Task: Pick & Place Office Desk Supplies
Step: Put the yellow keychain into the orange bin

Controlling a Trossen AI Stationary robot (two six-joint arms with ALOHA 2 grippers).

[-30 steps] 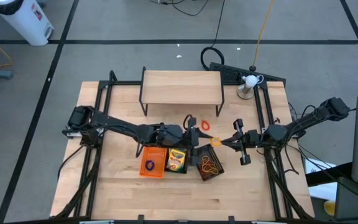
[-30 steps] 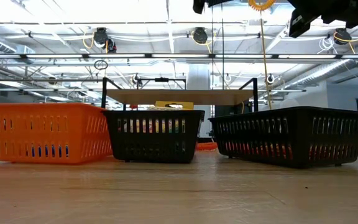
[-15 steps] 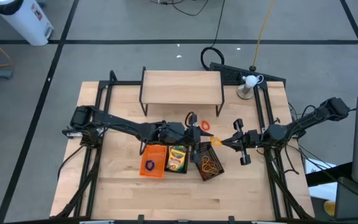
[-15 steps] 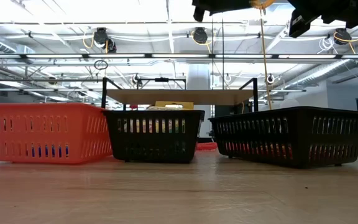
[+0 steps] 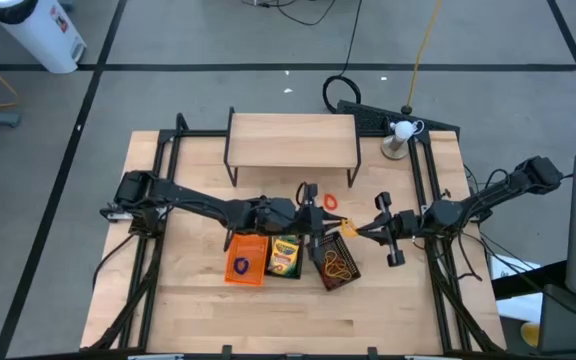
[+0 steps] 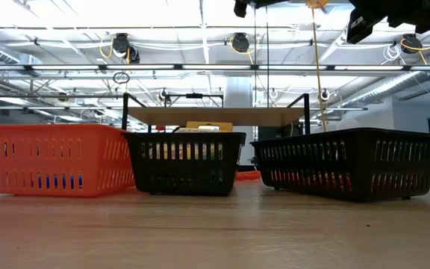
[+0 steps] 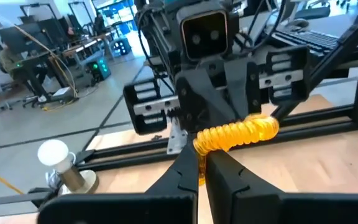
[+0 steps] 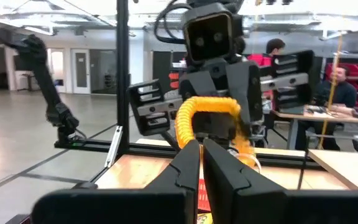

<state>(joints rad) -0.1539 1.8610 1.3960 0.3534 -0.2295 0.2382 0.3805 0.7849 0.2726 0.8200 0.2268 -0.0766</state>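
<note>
From above, my left gripper (image 5: 330,228) and right gripper (image 5: 354,230) meet over the black tray (image 5: 335,262), sharing a yellow coiled band (image 5: 347,227). In my left wrist view, my fingers (image 7: 185,174) pinch the coil (image 7: 236,134). In my right wrist view, my fingers (image 8: 188,163) clamp it too (image 8: 197,109).

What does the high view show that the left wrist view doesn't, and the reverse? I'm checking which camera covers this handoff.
Only the high view shows the orange tray, the two black trays and the wooden riser. Only the left wrist view shows the yellow coiled band up close, pinched by the shut left end effector, and people at desks beyond. Both show the right end effector shut on that band above the table.
</note>
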